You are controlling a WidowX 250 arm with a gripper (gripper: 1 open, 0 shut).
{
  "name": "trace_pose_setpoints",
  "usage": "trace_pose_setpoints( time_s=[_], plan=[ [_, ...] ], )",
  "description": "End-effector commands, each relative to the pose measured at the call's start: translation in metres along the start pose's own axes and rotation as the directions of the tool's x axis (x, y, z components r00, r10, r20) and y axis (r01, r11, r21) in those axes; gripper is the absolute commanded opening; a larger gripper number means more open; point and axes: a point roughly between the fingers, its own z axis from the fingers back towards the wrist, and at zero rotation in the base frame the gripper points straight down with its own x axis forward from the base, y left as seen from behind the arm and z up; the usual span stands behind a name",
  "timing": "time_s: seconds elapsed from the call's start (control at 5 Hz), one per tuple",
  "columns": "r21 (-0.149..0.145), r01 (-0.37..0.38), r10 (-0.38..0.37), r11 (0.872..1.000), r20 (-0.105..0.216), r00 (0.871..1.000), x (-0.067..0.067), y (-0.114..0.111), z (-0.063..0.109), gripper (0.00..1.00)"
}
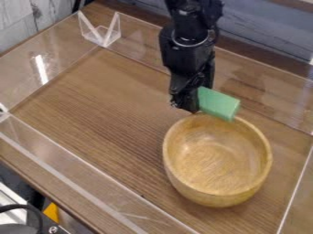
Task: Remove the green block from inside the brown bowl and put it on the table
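green bar gripped above the rim of a wooden bowl

a black robot gripper (188, 99) is closed on one end of a flat, matte green rectangular block (218, 104), held over the far rim of a round, light-brown wooden bowl (218, 163), near the right edge of the brown wood-grain table (91, 105). the block looks light and stiff, unlikely to break; gripping nearer its middle would probably curb tilting.

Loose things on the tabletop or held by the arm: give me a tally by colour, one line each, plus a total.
Green: 1, the block at the fingers
Light brown: 1, the bowl
Total: 2
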Motion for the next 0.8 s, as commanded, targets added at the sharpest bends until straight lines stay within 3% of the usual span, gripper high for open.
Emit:
trace_pose_setpoints(
  time_s=[0.0, 0.2, 0.6],
  plan=[
    [-0.047, 0.007, -0.006, 0.999, 0.013, 1.0, 0.0062, -0.0147, 0.0059, 0.0],
    [-0.045, 0.073, -0.072, 0.996, 0.025, 0.997, 0.0052, -0.0177, 0.0015, 0.0],
    [-0.038, 0.142, -0.14, 0.989, 0.059, 0.988, 0.0043, -0.0174, 0.0099, 0.0]
  ],
)
